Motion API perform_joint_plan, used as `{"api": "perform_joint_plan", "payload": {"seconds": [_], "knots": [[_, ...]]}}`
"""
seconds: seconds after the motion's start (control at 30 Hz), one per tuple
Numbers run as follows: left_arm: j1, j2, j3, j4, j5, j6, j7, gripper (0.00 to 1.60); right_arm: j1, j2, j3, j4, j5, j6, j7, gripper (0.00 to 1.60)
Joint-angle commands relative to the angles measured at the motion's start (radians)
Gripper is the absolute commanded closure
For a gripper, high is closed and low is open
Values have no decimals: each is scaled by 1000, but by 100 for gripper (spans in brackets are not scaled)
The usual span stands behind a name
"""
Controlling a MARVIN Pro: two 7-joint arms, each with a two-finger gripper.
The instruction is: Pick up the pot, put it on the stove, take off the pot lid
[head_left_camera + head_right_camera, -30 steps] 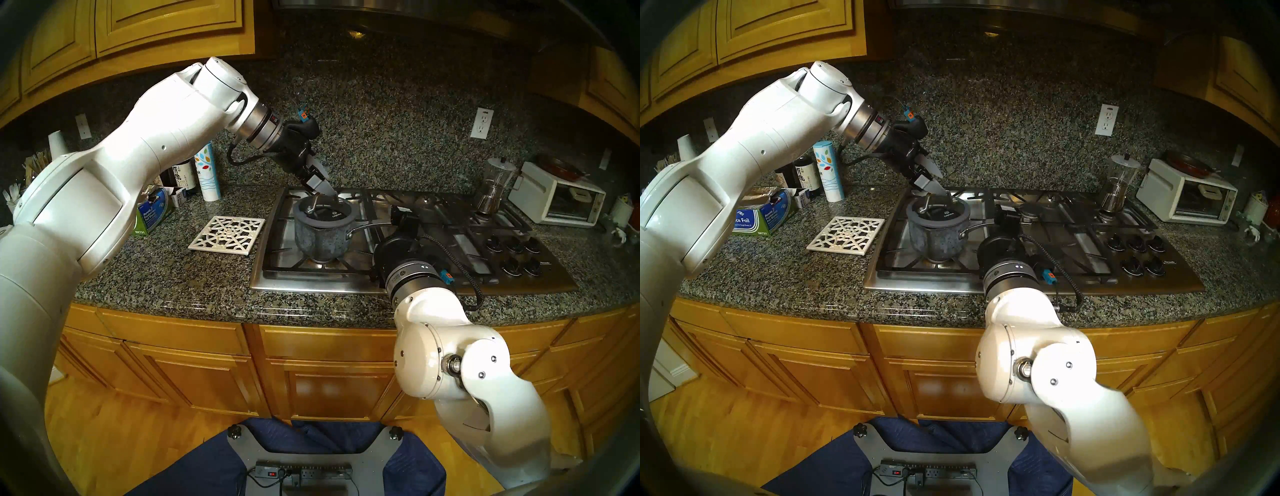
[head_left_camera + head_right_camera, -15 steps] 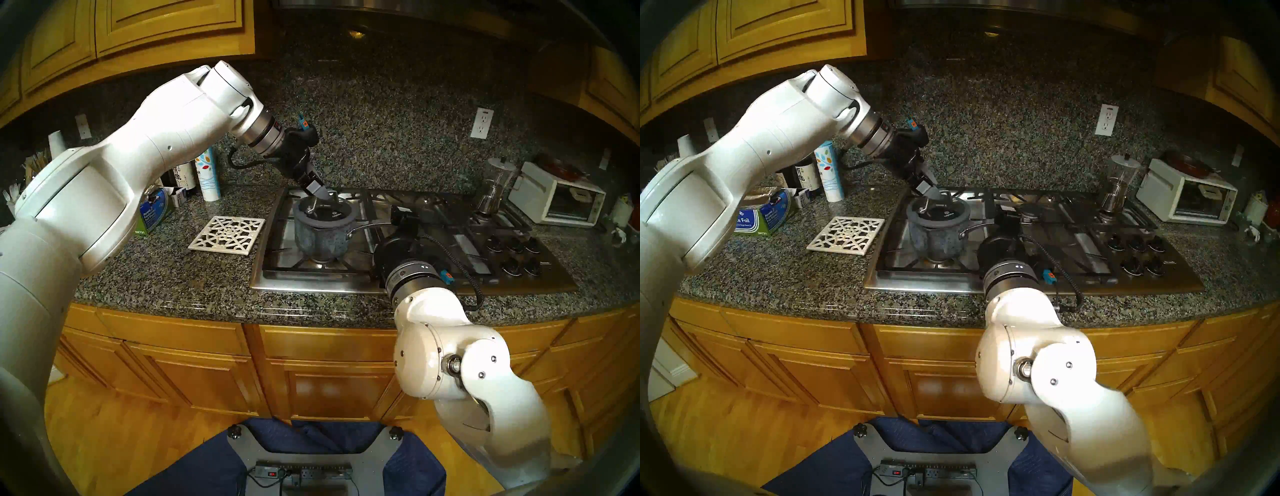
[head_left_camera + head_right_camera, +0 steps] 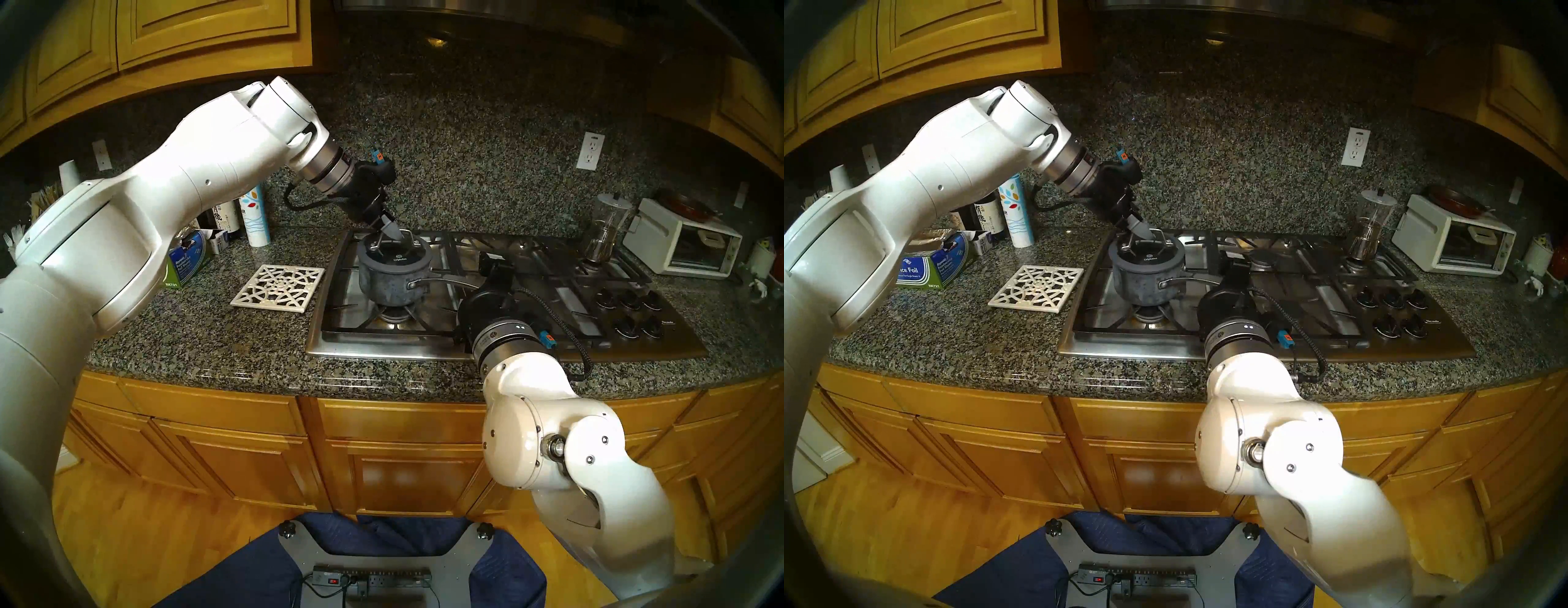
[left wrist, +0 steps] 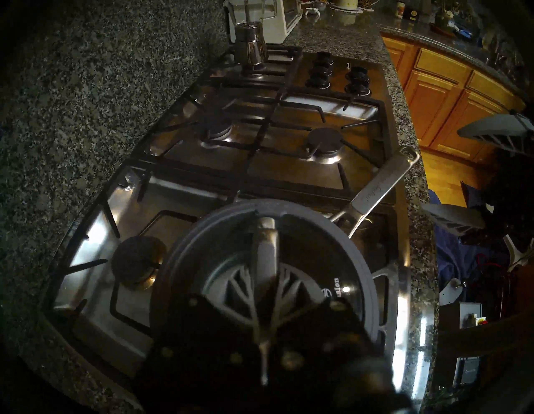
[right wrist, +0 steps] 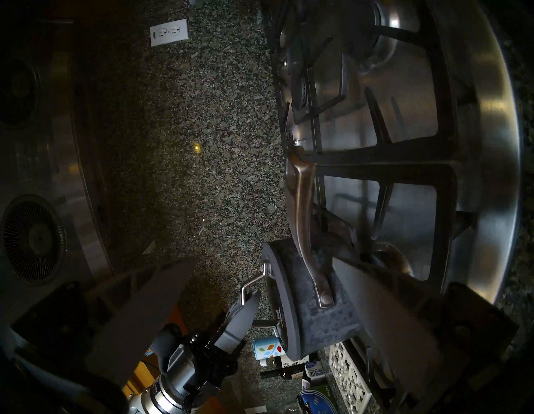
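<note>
1. Head views: the pot (image 3: 392, 283) stands on the left front grate of the stove (image 3: 509, 339), its long handle (image 3: 445, 281) pointing toward the right gripper (image 5: 289, 303). The lid (image 3: 394, 254) sits on the pot, level as far as the views show.
2. Left wrist view: the left gripper (image 3: 392, 230) has its jaws closed on the lid's loop handle (image 4: 267, 254), the grey fingers (image 4: 265, 292) pressed together around the metal arch.
3. Right wrist view: the right gripper's jaws stand wide apart, empty, beside the pot's handle and apart from it.
4. Risk, judged: the loop is thin, smooth metal, so a slanted pull could let it slip or swing between the fingers, and the glass lid could drop onto the pot or grate.
5. Risk, judged: the thick lid rim may cling to the pot. A lift would then drag or tip the pot, since nothing steadies its handle.
6. Change from a second ago: the left jaws, then spread above the loop, are now clamped on it.
7. Change from a second ago: the pot now sits slightly further back, its handle turned slightly.
8. Unchanged: the right arm, and the trivet (image 3: 278, 288) on the worktop (image 3: 191, 335) left of the stove.
</note>
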Motion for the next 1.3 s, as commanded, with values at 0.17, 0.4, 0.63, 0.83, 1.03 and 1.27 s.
{"api": "perform_joint_plan", "payload": {"seconds": [0.17, 0.4, 0.63, 0.83, 1.03, 1.27], "knots": [[-67, 28, 5, -40, -77, 9, -80, 160, 20, -3, 4, -28, -14, 1, 15, 0], [-84, 31, 1, -33, -95, 25, -91, 160, 20, -3, 5, -28, -13, 1, 15, 0], [-91, 34, 2, -25, -116, 37, -70, 160, 20, -3, 5, -28, -13, 1, 15, 0], [-104, 36, -2, -13, -133, 49, -64, 160, 20, -4, 5, -28, -13, 1, 14, 0], [-116, 43, -8, -16, -160, 66, -34, 160, 20, -4, 5, -28, -12, 1, 14, 0], [-129, 51, -8, -16, -180, 80, -33, 160, 20, -5, 5, -28, -12, 2, 14, 0]]}}
